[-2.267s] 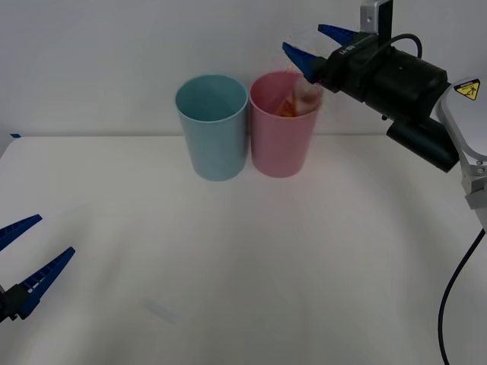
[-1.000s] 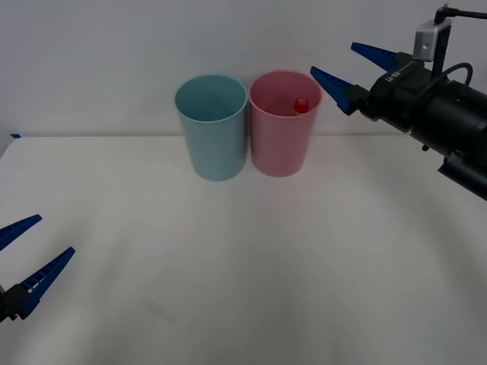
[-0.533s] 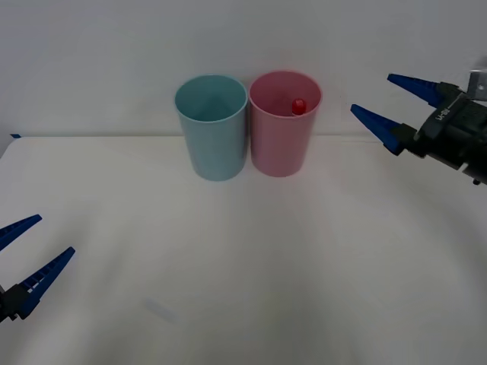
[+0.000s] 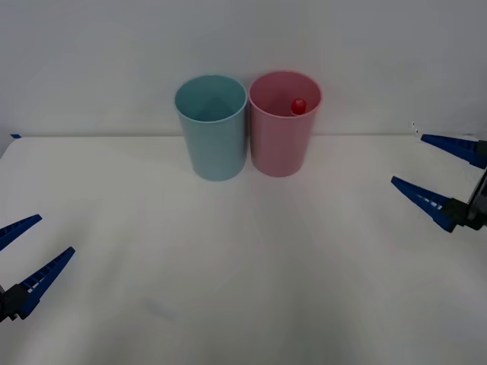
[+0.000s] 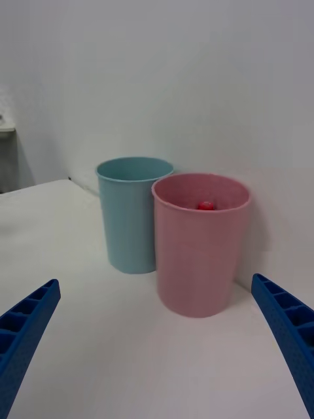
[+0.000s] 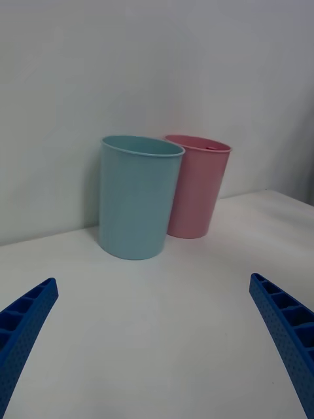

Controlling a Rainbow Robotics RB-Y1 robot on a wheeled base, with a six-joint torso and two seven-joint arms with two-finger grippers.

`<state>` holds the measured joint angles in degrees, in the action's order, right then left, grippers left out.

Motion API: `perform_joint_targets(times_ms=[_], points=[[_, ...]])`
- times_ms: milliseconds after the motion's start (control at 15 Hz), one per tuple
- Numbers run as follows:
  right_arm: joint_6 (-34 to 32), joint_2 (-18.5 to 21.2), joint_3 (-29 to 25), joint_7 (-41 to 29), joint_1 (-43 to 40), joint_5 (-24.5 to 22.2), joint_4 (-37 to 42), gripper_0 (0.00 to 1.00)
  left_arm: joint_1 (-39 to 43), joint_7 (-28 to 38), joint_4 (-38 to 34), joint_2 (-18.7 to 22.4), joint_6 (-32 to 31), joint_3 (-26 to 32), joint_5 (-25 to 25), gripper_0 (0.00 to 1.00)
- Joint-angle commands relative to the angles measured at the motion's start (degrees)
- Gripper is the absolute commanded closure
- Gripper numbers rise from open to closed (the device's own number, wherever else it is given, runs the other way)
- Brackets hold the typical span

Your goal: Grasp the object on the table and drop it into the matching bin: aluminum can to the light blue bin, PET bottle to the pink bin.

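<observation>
the pet bottle [image 4: 298,106] sits inside the pink bin [image 4: 283,137], only its red cap peeking above the rim, tucked toward the bin's far right side. from the right wrist view that cap [image 5: 205,205] shows as a small red dot just inside the pink rim. the pink bin stands upright at the back of the white bench [image 4: 243,266], touching or just beside the light blue bin [image 4: 213,129] on its left, both upright near the wall.

the right end effector [image 4: 443,180] hangs over the bench's right edge, well apart from the bins, its blue ribbed fingers [image 4: 423,202] spread wide with nothing between them. the left end effector [image 4: 25,253] sits low at the bench's front left corner, well away from both bins, fingers [image 4: 44,277] parted wide as well and carrying nothing. in the left wrist view the light blue bin [image 6: 139,196] stands in front, the pink bin [image 6: 196,186] partly behind it.
</observation>
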<state>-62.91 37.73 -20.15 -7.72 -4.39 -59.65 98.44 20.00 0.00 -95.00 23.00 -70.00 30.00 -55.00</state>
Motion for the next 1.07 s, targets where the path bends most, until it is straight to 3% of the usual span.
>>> perform_joint_targets(times_ms=[67, 333, 467, 1067], points=[[-5.2, 0.0, -3.3, 1.1, -4.5, 2.7, -0.1, 0.00, 0.0, 0.0, 0.0, 0.0, 0.0, 0.0, 0.0, 0.00], [-10.3, 0.0, -6.6, 3.7, -10.8, 5.7, 0.0, 0.00, 0.0, 0.0, 0.0, 0.0, 0.0, 0.0, 0.0, 0.00], [-10.9, 0.0, -7.3, 8.2, -14.0, 7.0, 0.0, 0.00, 0.0, 0.0, 0.0, 0.0, 0.0, 0.0, 0.0, 0.00], [-13.7, -2.7, -10.2, 9.2, -22.3, 7.5, 0.8, 0.00, 0.0, 0.0, 0.0, 0.0, 0.0, 0.0, 0.0, 0.00]])
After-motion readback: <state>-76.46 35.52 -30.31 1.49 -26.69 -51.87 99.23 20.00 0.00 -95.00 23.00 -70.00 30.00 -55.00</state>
